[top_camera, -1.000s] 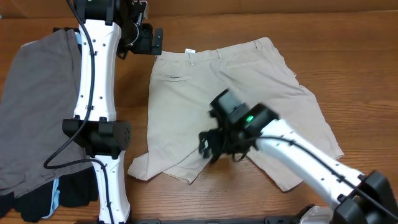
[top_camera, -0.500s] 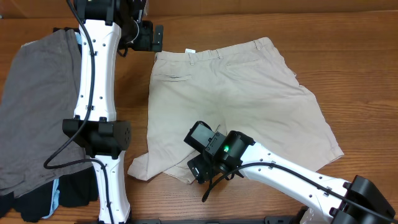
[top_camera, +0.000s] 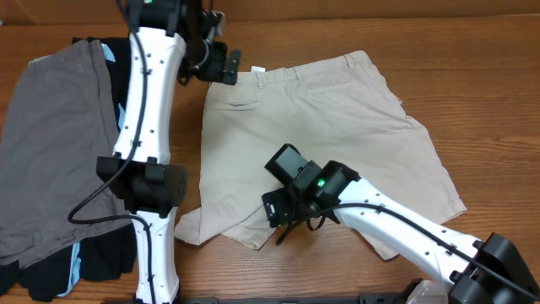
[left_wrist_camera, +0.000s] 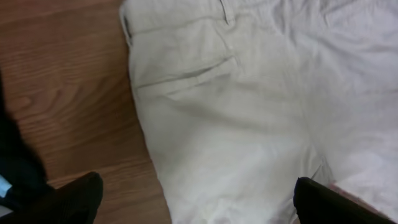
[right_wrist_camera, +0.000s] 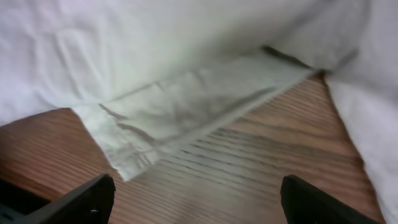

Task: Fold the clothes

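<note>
The pale beige shorts (top_camera: pixel 321 127) lie spread on the wooden table, waistband toward the far edge, a back pocket at the upper left (left_wrist_camera: pixel 186 78). The left leg's hem is folded under at the near left (top_camera: pixel 219 228). My left gripper (top_camera: pixel 221 61) hovers open above the waistband's left corner; its view shows the pocket and side seam (left_wrist_camera: pixel 140 118). My right gripper (top_camera: pixel 283 221) hovers open over the crotch and left leg hem; its view shows the folded hem corner (right_wrist_camera: pixel 137 134) and bare wood between the fingers.
A grey garment (top_camera: pixel 51 143) lies at the left side of the table. A black garment with light-blue trim (top_camera: pixel 67 266) sits at the near left corner. Bare wood shows along the near edge (top_camera: pixel 278 270).
My left gripper moved right toward the waistband corner. My right gripper swung left from the shorts' middle to the left hem, then drew back slightly up and right. The shorts have not moved.
</note>
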{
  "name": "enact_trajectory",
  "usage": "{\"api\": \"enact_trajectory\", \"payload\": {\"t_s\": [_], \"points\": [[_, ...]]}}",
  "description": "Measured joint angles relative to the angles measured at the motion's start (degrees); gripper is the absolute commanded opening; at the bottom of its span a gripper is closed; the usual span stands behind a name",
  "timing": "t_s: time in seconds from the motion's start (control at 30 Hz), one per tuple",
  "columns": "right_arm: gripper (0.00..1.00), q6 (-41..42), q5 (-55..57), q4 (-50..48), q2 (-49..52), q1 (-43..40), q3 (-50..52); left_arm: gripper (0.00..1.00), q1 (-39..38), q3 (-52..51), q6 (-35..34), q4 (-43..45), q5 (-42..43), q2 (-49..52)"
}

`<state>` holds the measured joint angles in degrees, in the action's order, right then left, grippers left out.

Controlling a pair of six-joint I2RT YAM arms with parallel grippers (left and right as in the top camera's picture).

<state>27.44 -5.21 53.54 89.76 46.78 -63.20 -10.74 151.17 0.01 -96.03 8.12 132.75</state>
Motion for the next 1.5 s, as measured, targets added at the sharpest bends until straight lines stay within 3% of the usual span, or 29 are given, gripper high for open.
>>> {"api": "enact_trajectory", "payload": {"t_s": [0.27,0.37,0.6,0.83,1.07,1.3,1.37,1.43,1.5], "points": [[0.89,0.74,-2.25,-0.13,0.00,-16.65,0.00,0.95,-2.05,-11.78,1.90,2.64,0.00,0.04],[0.89,-0.96,-4.13,-0.63,0.00,-25.24,0.00,0.94,-2.10,-16.57,1.88,4.33,0.00,0.09],[0.88,-6.99,-7.67,-0.98,0.00,-36.61,0.00,0.94,0.20,-25.70,0.33,11.21,-0.07,0.13],[0.89,-10.93,-8.55,-2.86,0.00,-38.16,0.00,0.88,4.68,-33.53,-2.97,21.03,-0.31,0.13],[0.88,-11.91,-8.98,-4.52,0.00,-38.18,0.00,0.75,5.46,-37.99,-4.66,28.76,-0.46,0.13],[0.88,-12.28,-9.01,-4.74,0.00,-38.16,0.00,0.49,4.76,-41.99,-5.68,34.75,-0.46,0.13],[0.88,-12.28,-9.01,-4.87,0.00,-38.16,0.00,0.36,4.72,-42.58,-5.95,35.69,-0.46,0.13],[0.88,-12.28,-9.01,-4.92,0.00,-38.16,0.00,0.04,4.70,-42.95,-5.99,36.22,-0.44,0.15],[0.88,-12.31,-8.98,-5.03,0.00,-38.16,0.00,0.04,4.72,-43.12,-5.92,36.98,-0.24,0.13]]}}
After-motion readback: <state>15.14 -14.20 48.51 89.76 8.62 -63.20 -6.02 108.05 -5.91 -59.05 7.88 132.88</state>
